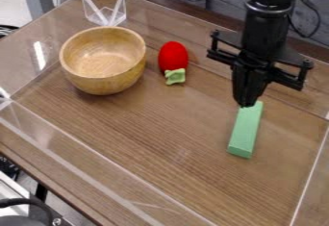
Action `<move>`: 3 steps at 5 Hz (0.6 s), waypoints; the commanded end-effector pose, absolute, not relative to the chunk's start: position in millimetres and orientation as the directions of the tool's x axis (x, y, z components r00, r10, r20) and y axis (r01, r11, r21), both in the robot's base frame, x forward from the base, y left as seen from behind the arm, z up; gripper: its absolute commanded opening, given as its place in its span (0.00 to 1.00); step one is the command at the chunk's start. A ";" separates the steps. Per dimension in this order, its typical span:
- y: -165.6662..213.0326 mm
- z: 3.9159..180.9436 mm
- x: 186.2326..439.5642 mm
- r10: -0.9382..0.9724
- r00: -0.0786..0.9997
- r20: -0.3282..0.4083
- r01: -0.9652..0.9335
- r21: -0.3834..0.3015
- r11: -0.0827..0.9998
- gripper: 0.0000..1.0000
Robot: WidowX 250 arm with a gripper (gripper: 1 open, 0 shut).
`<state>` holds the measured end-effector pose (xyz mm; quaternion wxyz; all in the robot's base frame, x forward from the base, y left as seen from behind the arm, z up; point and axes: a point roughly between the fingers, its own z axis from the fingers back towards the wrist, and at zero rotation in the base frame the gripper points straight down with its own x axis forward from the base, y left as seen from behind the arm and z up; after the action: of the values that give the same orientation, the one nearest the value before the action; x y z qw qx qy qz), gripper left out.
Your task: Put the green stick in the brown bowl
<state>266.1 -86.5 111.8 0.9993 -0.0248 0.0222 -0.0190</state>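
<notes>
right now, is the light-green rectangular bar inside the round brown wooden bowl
No, the light-green bar lies on the wooden table, well apart from the brown bowl.

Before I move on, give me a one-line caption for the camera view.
The pincer hovers by the far end of the green stick, the brown bowl off beside the red toy.

matte black arm (260, 13), thin dark cable

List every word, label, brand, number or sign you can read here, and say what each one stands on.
None. No lettering, number or sign can be read on the green stick, the brown wooden bowl, the red strawberry-like toy or the gripper.
</notes>
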 end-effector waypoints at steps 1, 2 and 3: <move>-90.8 132.0 268.5 0.002 1.000 0.024 0.000 -0.066 0.998 0.00; -96.3 130.8 266.3 0.032 0.999 0.022 -0.031 -0.066 0.997 0.00; -91.2 136.1 266.7 0.031 0.999 0.027 -0.030 -0.069 0.997 0.00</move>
<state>262.1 -91.6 118.7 0.9994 -0.0258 0.0170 0.0142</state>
